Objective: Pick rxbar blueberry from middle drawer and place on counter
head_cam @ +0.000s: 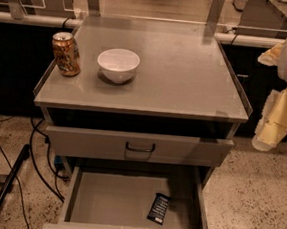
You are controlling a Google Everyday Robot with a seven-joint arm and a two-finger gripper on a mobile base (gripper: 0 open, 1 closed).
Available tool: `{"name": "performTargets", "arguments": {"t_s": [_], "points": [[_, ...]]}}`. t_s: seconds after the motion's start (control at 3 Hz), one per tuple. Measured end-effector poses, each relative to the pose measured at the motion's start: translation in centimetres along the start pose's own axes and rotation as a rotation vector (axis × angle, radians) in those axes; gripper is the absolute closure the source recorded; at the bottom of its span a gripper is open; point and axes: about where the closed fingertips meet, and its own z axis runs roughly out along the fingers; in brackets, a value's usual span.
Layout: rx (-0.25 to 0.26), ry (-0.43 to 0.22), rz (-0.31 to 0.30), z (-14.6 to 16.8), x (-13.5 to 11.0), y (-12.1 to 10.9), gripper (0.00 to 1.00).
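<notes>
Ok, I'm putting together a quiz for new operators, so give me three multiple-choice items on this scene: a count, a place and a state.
1. How many things stand on the counter?
A one
B two
C four

2. Where does the rxbar blueberry lie?
A on the counter
B in the middle drawer
C on the ground

3. How is the middle drawer?
A pulled open
B shut
C taken out of the cabinet

Answers:
1 B: only the can and the white bowl stand there.
2 B: its dark wrapper lies on the drawer's floor, right of the middle.
3 A: its floor is open to view.
The gripper hangs to the right of the cabinet, apart from the bar.
</notes>
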Motion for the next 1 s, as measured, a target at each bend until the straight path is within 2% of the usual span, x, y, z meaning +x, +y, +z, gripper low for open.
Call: {"name": "performTargets", "arguments": {"t_s": [0.67,1.0], "points": [[0.009,0.011,0.016,1.2,0.2,0.3,0.00],[0.019,0.017,0.066,4.7,0.9,1.1,0.00]]}}
